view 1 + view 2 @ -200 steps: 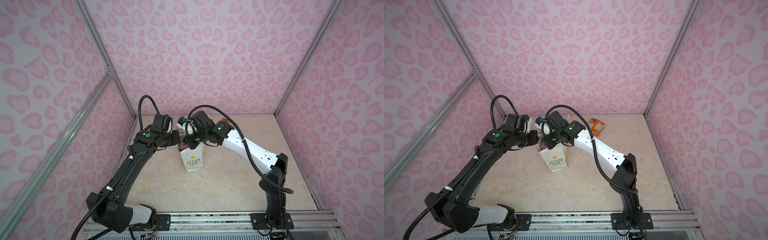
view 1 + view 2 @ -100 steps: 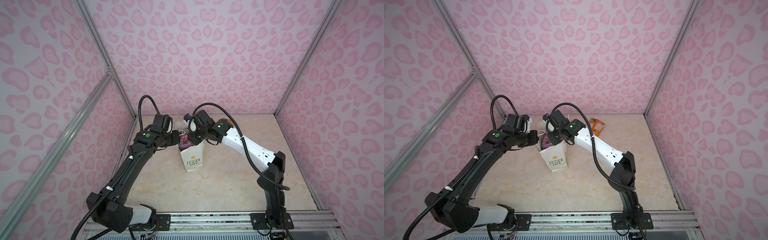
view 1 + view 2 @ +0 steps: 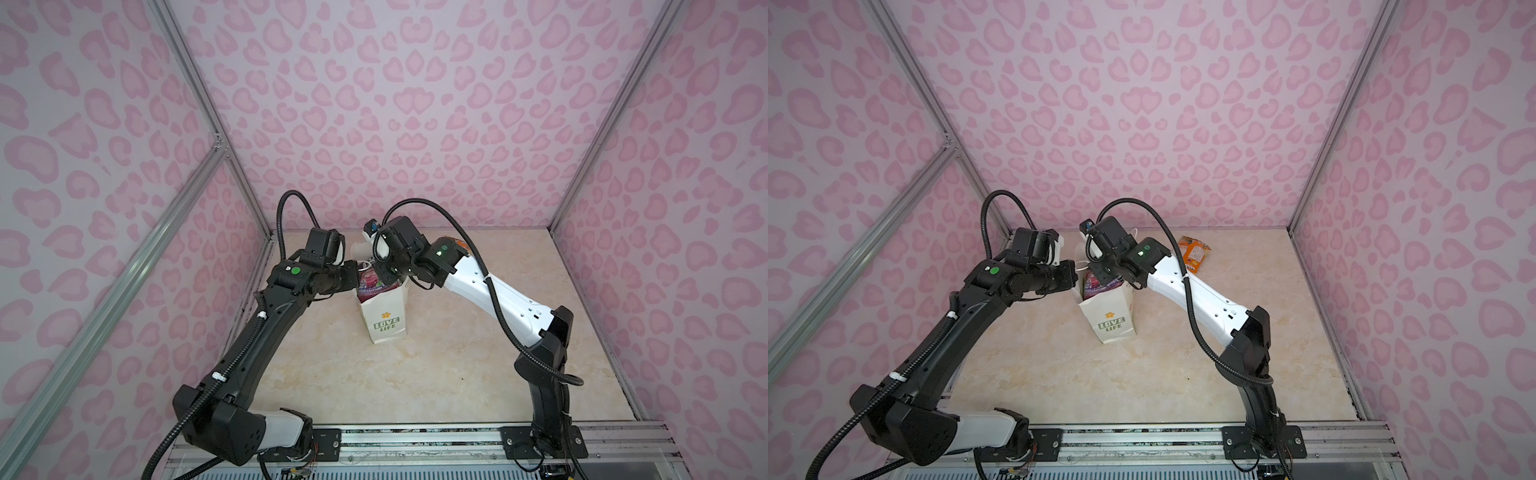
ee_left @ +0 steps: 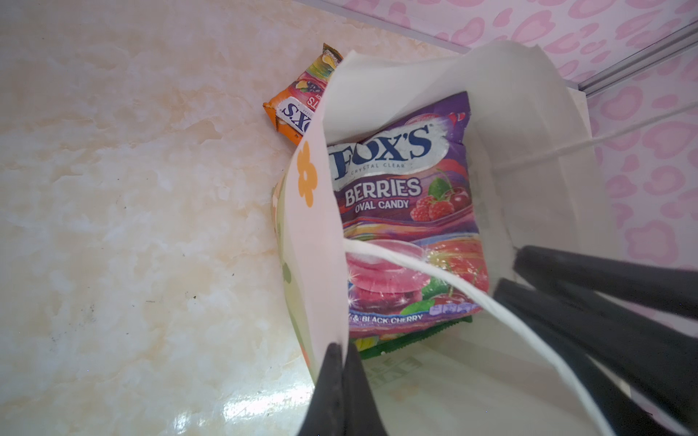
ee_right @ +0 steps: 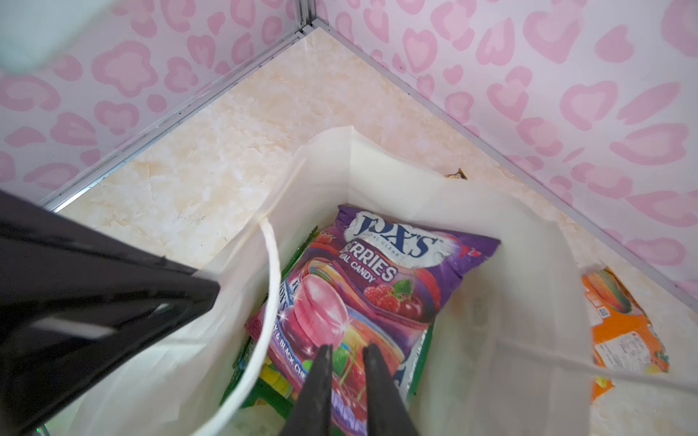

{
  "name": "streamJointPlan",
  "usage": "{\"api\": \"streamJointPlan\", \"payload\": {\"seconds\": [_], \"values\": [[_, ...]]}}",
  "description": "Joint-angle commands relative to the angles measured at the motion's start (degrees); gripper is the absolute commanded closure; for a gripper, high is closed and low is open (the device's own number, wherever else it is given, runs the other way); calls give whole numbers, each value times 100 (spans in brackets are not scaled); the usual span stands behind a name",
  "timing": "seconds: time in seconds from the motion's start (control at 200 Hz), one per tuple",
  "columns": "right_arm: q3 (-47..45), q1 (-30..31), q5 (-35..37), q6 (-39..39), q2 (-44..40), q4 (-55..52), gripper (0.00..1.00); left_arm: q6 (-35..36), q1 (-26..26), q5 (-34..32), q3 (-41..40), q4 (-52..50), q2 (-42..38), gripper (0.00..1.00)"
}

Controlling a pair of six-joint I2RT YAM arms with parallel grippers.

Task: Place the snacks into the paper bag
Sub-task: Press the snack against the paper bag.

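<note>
One paper bag [image 3: 384, 320]; one purple packet [image 4: 408, 211], one green packet [image 4: 400, 343], two orange packets [image 3: 1194, 257].

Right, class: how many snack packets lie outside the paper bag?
2: the orange packets on the table, outside the bag. Others may be hidden.

Purple packet [image 3: 1098, 285] in paper bag [image 3: 1111, 322]
</note>
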Motion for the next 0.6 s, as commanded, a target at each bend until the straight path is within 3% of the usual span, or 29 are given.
{"api": "streamJointPlan", "payload": {"seconds": [0.0, 0.41, 0.595], "values": [[232, -73, -172, 124, 293, -153, 83, 26, 5, -3, 16, -27, -7, 97], [805, -367, 69, 528, 1195, -916, 79, 27, -1, 7, 24, -28, -35, 97], [1111, -355, -159, 620, 1275, -1026, 77, 27, 6, 8, 24, -28, -8, 96]]}}
